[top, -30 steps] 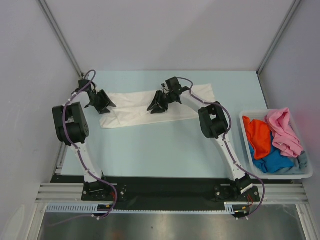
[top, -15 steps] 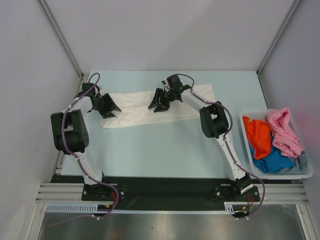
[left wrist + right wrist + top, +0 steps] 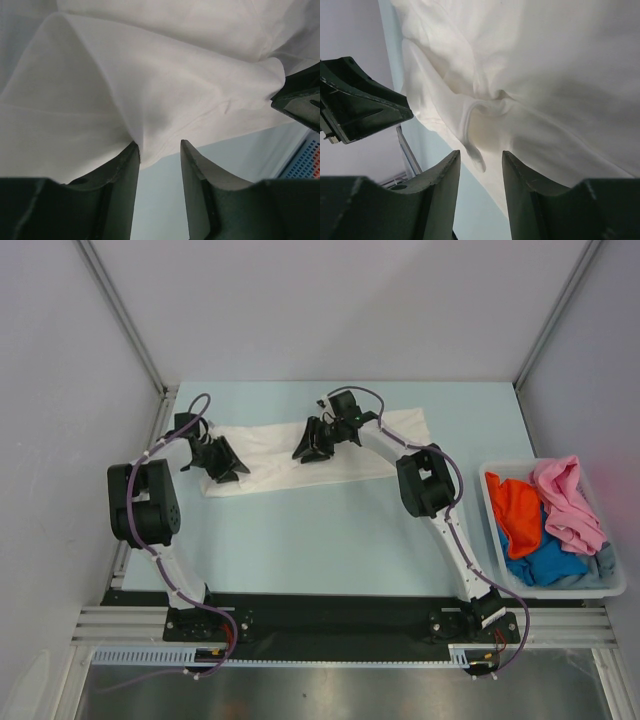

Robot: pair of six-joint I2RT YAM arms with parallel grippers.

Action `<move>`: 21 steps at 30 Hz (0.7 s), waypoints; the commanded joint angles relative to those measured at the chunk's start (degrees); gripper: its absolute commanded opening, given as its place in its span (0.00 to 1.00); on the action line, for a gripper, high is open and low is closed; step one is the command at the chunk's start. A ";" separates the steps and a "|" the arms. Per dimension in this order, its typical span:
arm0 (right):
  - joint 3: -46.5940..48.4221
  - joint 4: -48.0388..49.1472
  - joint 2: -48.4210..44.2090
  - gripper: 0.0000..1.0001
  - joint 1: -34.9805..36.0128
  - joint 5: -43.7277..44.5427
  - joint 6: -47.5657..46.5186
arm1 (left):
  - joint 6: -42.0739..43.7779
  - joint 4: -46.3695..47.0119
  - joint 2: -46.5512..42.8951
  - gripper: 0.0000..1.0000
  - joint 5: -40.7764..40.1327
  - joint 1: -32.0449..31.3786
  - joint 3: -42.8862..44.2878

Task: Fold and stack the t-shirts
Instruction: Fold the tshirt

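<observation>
You look to be mid-fold: left gripper point(image 3: 228, 467) and right gripper point(image 3: 304, 451), both spread over the white shirt point(image 3: 265, 455), must pinch next.

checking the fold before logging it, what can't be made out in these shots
Top external: left hand and right hand cover parts of the white t-shirt; collar and sleeves too small to tell.
Wrist views: that shirt runs past the frame edges.
In the bin: grey-blue t-shirt mostly buried under the blue t-shirt.
</observation>
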 commanded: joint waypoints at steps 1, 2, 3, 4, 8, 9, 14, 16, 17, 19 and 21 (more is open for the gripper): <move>0.40 2.23 0.01 0.44 0.32 -1.22 -0.32 | -0.37 0.85 -1.17 0.42 1.30 -0.30 -0.91; 0.49 2.41 0.10 0.44 0.32 -1.40 -0.14 | -0.37 0.68 -1.09 0.39 1.38 -0.30 -0.48; 0.40 3.11 0.28 0.42 0.32 -1.83 0.55 | -0.45 0.33 -1.17 0.35 1.47 -0.30 -0.21; 0.32 3.72 0.37 0.41 0.41 -2.36 1.17 | -0.63 0.33 -1.18 0.33 1.56 -0.30 -0.03; -0.12 5.83 0.11 0.29 0.85 -4.55 4.60 | -0.81 -0.37 -1.70 0.21 2.00 -0.30 1.11; -0.39 6.62 0.02 0.21 0.85 -4.91 5.47 | -0.89 -0.73 -1.88 0.18 1.91 -0.22 1.20; -2.76 7.42 -2.09 0.00 0.41 -4.74 8.38 | -0.72 -1.61 -2.76 0.07 1.48 0.22 1.29; -3.90 6.63 -2.62 0.00 0.06 -4.65 8.38 | -0.72 -1.87 -2.93 0.04 1.30 0.40 1.11; -4.08 6.11 -2.88 0.00 -0.11 -4.65 8.30 | -0.63 -1.96 -3.02 0.04 1.04 0.66 0.85; -5.13 5.31 -3.15 0.00 -0.38 -4.83 8.03 | -0.72 -1.96 -3.37 0.02 1.03 1.27 0.32; -5.92 5.49 -3.85 0.00 -0.64 -4.65 7.77 | -0.63 -2.13 -3.46 0.01 0.69 1.63 0.06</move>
